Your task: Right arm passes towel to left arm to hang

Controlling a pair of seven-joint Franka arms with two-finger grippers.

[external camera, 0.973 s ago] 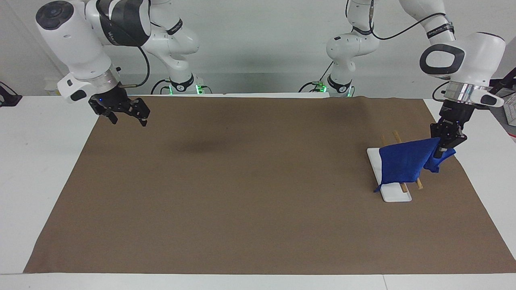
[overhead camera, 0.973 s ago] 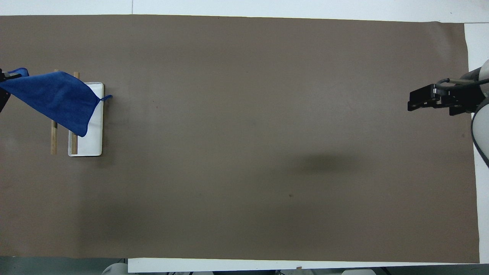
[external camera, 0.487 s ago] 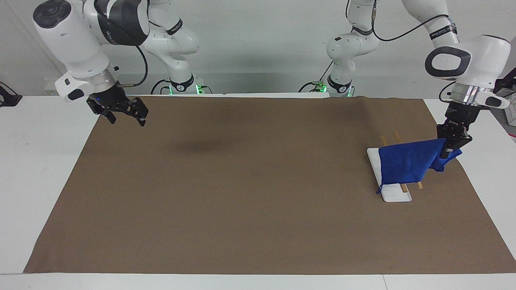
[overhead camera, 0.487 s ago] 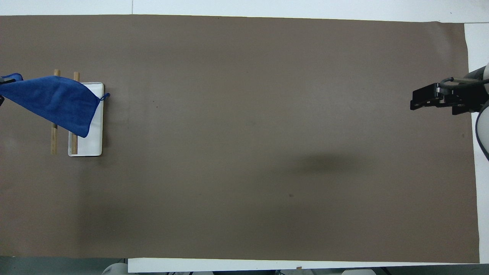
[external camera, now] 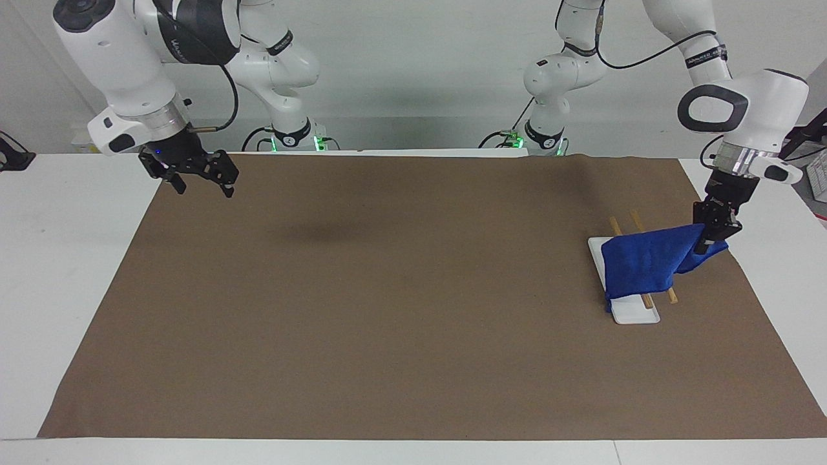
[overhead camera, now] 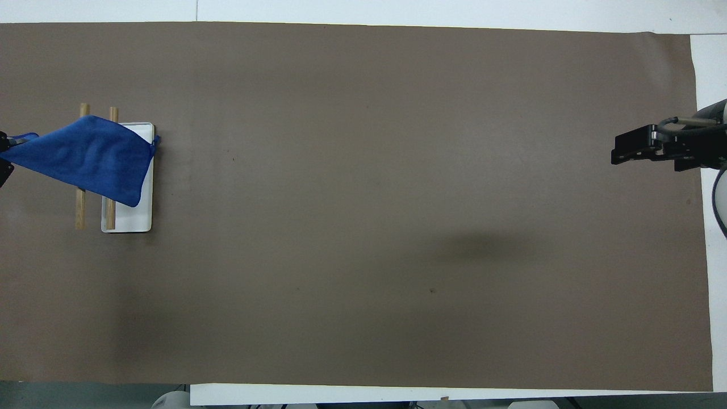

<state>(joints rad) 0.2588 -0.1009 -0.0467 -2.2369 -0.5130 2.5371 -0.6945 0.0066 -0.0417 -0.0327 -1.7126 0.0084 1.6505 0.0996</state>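
Observation:
The blue towel point(external camera: 639, 263) lies draped over the two wooden rods point(external camera: 672, 296) of the white rack point(external camera: 636, 314), toward the left arm's end of the table. It also shows in the overhead view point(overhead camera: 91, 159), covering the rods point(overhead camera: 80, 210) and part of the rack's base point(overhead camera: 133, 218). My left gripper point(external camera: 705, 242) is shut on the towel's upper corner and holds it just above the rods. My right gripper point(external camera: 201, 186) is open and empty, raised over the mat's corner at the right arm's end; the overhead view shows it too point(overhead camera: 630, 149).
A brown mat point(external camera: 387, 310) covers most of the white table point(external camera: 52, 271). Nothing else stands on it apart from the rack.
The left gripper has shifted the towel's held corner a little toward the robots and lower, so the towel sags more onto the rods. The right gripper has stayed where it was.

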